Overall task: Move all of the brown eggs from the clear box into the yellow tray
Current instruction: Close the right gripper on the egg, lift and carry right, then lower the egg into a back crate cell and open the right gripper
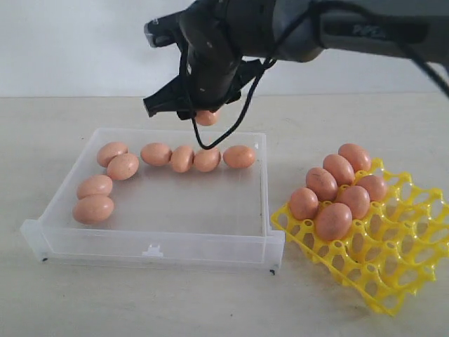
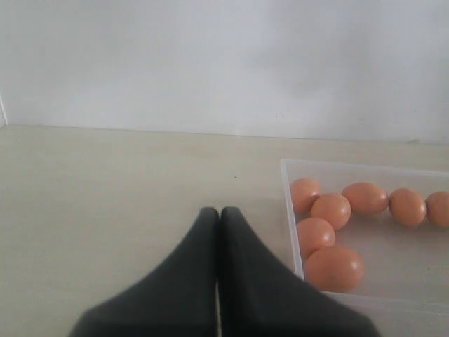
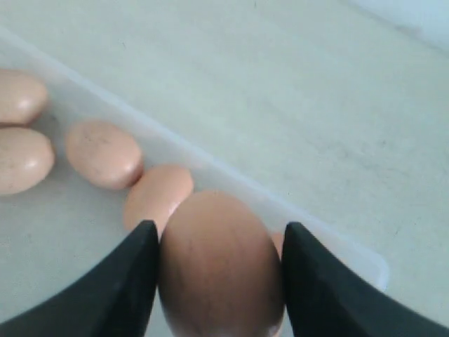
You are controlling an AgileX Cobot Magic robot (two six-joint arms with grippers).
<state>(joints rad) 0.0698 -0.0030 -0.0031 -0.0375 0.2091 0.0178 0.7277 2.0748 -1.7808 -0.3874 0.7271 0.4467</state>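
My right gripper (image 1: 203, 114) hangs above the back of the clear box (image 1: 160, 246), shut on a brown egg (image 3: 221, 263) that fills the gap between its black fingers (image 3: 133, 274). Several brown eggs (image 1: 181, 158) lie along the back and left of the box. More brown eggs (image 1: 337, 193) sit in the cups of the yellow tray (image 1: 393, 267) to the right of the box. My left gripper (image 2: 219, 212) is shut with nothing in it, over bare table beside the box (image 2: 291, 225); it does not show in the exterior view.
The pale table (image 1: 210, 302) runs all round the box and tray. A white wall (image 1: 70, 42) stands behind. The right arm's dark body and a looping black cable (image 1: 224, 130) hang over the back of the box.
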